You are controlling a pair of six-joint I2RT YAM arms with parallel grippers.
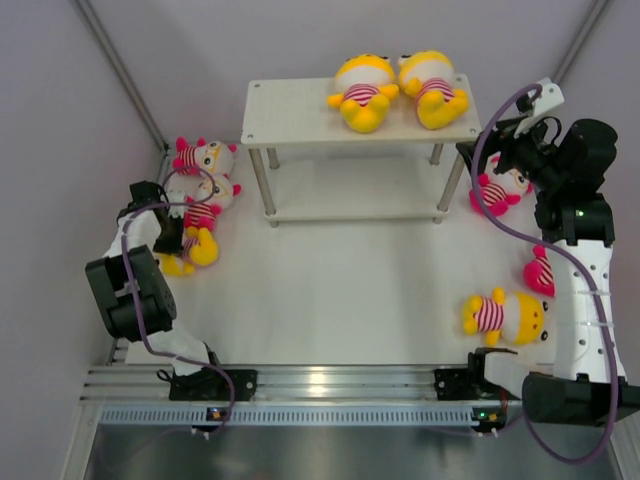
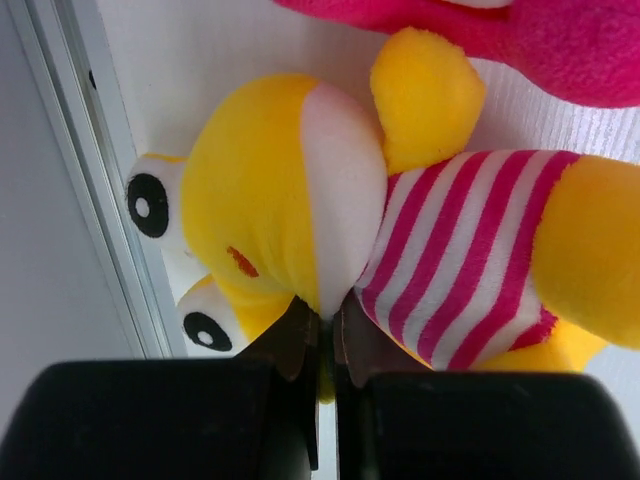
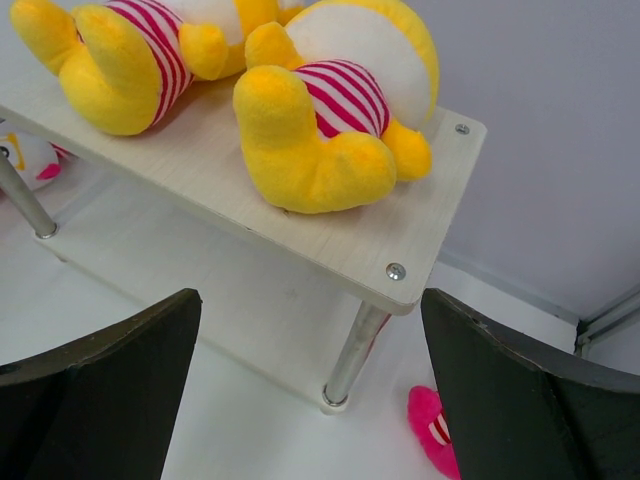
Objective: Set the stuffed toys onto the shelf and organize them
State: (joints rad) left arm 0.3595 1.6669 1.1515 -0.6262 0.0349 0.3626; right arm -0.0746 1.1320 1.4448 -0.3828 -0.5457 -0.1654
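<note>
Pale two-tier board shelf (image 1: 300, 115) on thin metal legs: I see 2 yellow plush dolls (image 1: 362, 92) in red-white striped shirts on the top tier, right half, side by side. My right gripper (image 3: 308, 300) is spread wide just off the shelf's right corner. Left gripper (image 2: 327, 325) is pressed together, tips against a third yellow doll (image 2: 280, 190) at the table's left edge, w/ pink-limbed dolls (image 1: 205, 160) crowding it.

Shelf (image 1: 300, 115) at far centre of table (image 1: 330, 300), first shelf toy (image 1: 362, 92) and second shelf toy (image 1: 432, 88) side by side on right half of top board, three-toy cluster (image 1: 218, 190) left of shelf, lone toy (image 1: 497, 190) just right of shelf, near toy (image 1: 505, 315) in front of it, edge toy (image 1: 540, 272) between them.
</note>
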